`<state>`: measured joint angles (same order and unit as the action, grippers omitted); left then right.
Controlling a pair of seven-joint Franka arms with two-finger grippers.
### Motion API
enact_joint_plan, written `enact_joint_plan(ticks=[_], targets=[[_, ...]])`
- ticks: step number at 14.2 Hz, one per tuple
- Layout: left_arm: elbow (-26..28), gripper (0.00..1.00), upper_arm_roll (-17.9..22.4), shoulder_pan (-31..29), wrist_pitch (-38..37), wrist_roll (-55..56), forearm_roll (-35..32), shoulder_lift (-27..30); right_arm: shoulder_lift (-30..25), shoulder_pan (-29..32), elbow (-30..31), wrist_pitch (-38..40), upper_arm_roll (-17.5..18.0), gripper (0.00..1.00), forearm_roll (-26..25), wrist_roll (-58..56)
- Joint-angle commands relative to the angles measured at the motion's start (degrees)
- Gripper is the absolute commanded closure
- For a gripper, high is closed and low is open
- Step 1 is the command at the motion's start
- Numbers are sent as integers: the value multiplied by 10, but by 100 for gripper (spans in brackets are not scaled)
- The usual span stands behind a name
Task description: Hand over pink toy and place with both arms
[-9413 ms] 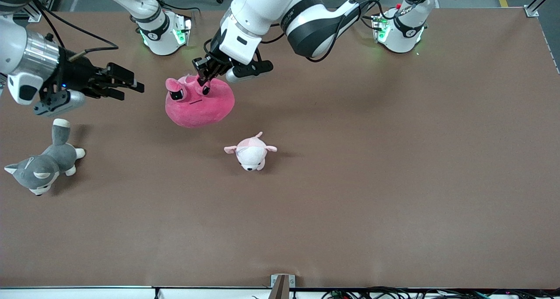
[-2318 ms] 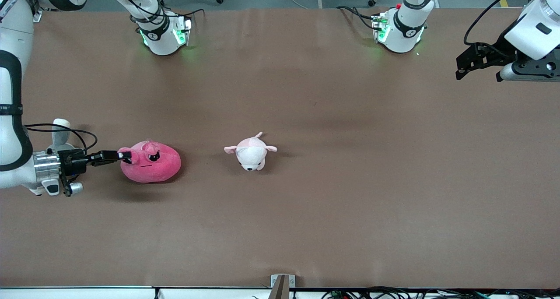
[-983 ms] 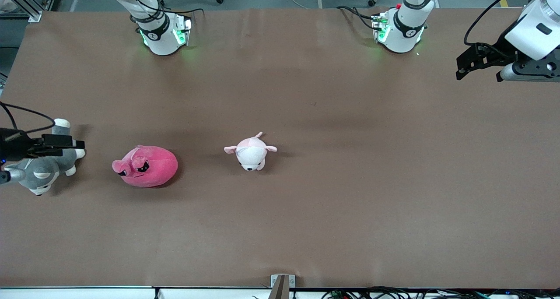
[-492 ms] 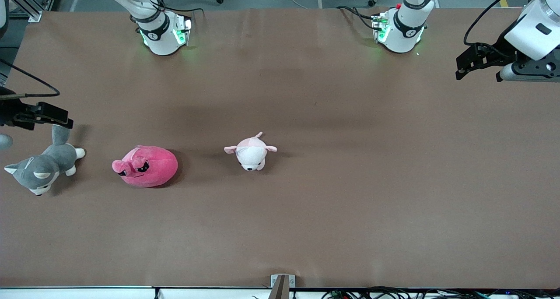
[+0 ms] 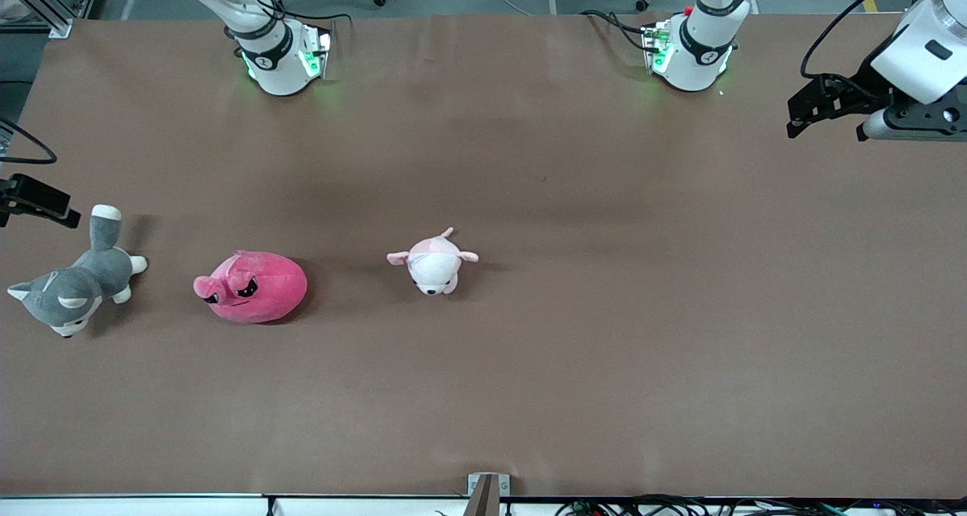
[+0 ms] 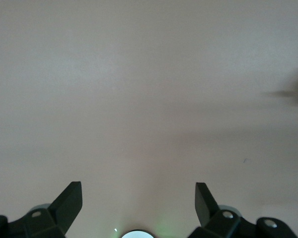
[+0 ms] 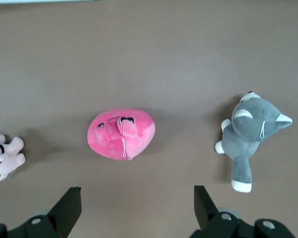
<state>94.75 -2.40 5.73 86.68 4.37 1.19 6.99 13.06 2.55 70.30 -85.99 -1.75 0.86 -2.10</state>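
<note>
The pink toy (image 5: 251, 287) lies on the brown table (image 5: 604, 335) toward the right arm's end, between the grey plush dog and the pale pink plush; it also shows in the right wrist view (image 7: 121, 134). My right gripper (image 5: 41, 199) is open and empty, up at the table's edge above the dog's tail; its fingers (image 7: 69, 203) stand wide apart. My left gripper (image 5: 812, 108) is open and empty over the left arm's end of the table, where that arm waits; its fingers (image 6: 69, 198) frame only bare table.
A grey-and-white plush dog (image 5: 75, 285) lies at the right arm's end, seen too in the right wrist view (image 7: 251, 131). A small pale pink-and-white plush (image 5: 433, 263) lies near the table's middle. A metal bracket (image 5: 487, 489) sits at the near edge.
The right gripper let go of the pink toy, which now rests on the table, and drew away upward toward the table's edge. The left arm has moved back to its end of the table.
</note>
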Motion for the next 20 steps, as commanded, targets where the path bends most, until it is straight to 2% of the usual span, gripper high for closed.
enact_joint_plan(ticks=[1,2,5,9,14,20], targets=[[4,0,-1,-2,6,0,2,9,-104,2,152,-86,6,0,-9,-4],[4,0,-1,-2,6,0,2,9,-126,2,184,-101,6,0,-9,-4],[5,0,-1,-2,5,1,2,8,-154,2,214,-99,7,0,-10,-4],[5,0,-1,-2,5,0,2,8,-166,3,234,-102,6,0,-10,-4],[5,0,-1,-2,6,1,2,7,-201,3,289,-142,6,0,-11,-3],[5,0,-1,-3,6,0,2,7,-196,4,278,-136,5,0,-13,-3]])
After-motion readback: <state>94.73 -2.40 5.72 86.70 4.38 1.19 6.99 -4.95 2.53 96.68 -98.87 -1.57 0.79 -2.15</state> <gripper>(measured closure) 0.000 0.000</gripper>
